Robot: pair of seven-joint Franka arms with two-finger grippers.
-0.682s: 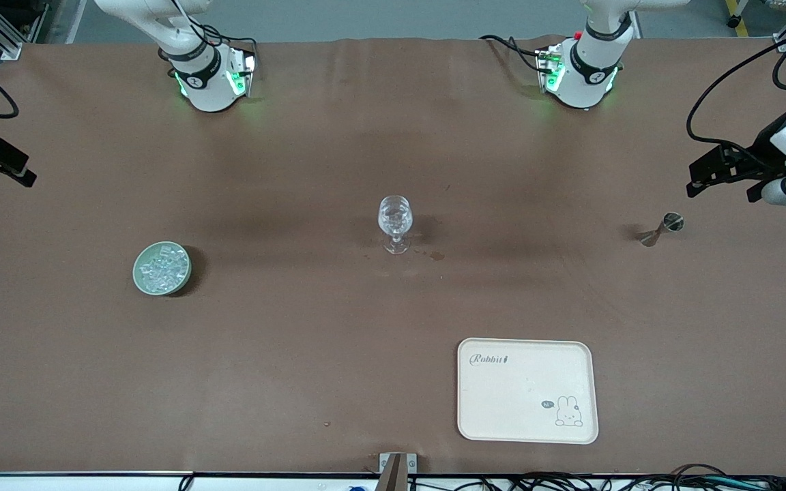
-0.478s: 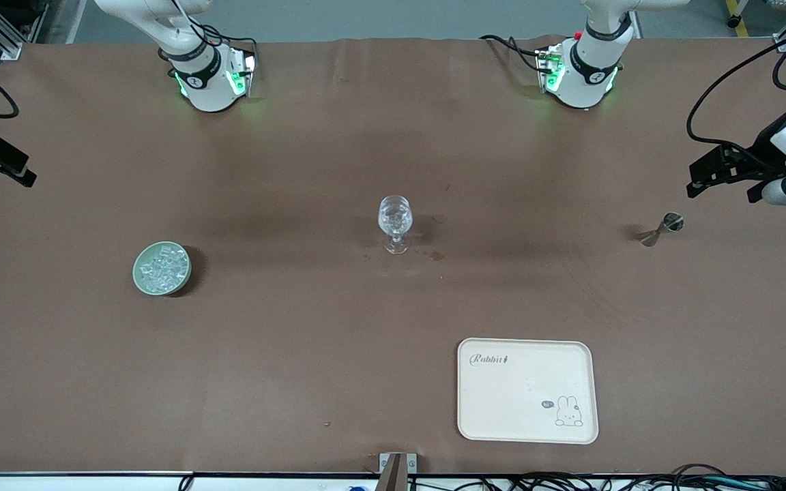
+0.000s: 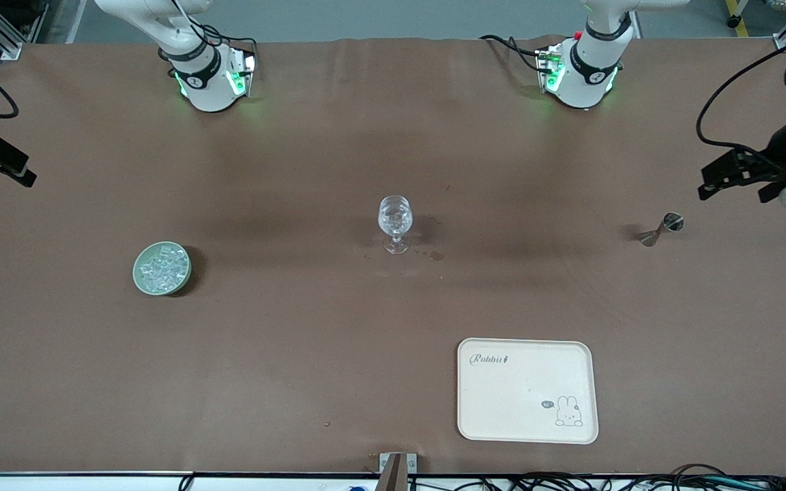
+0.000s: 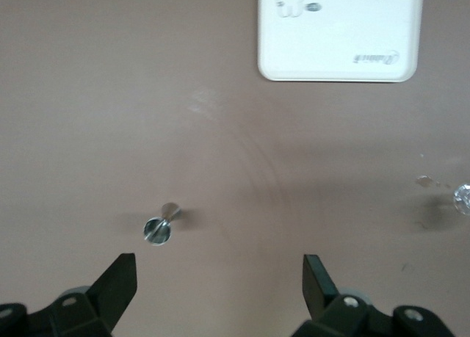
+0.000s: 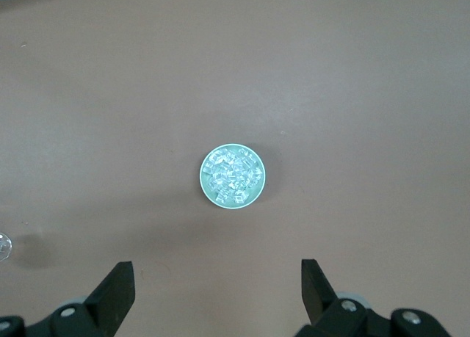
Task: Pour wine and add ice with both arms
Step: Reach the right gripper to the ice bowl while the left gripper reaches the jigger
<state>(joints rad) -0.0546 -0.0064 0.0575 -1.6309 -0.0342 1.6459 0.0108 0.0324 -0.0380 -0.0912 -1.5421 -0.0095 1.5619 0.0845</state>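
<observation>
The left gripper hangs wide and empty high over the counter, near what looks like a metal jigger. The right gripper, wide too, hangs above the ice in its green bowl.

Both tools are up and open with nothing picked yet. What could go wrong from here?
1. The small metal jigger stands on the table; the left tool may knock it over while closing.
2. The ice is small, glassy cubes heaped in the green bowl; the right tool may lose one.
3. The stemmed glass stands alone mid-table, easy to tip.
</observation>
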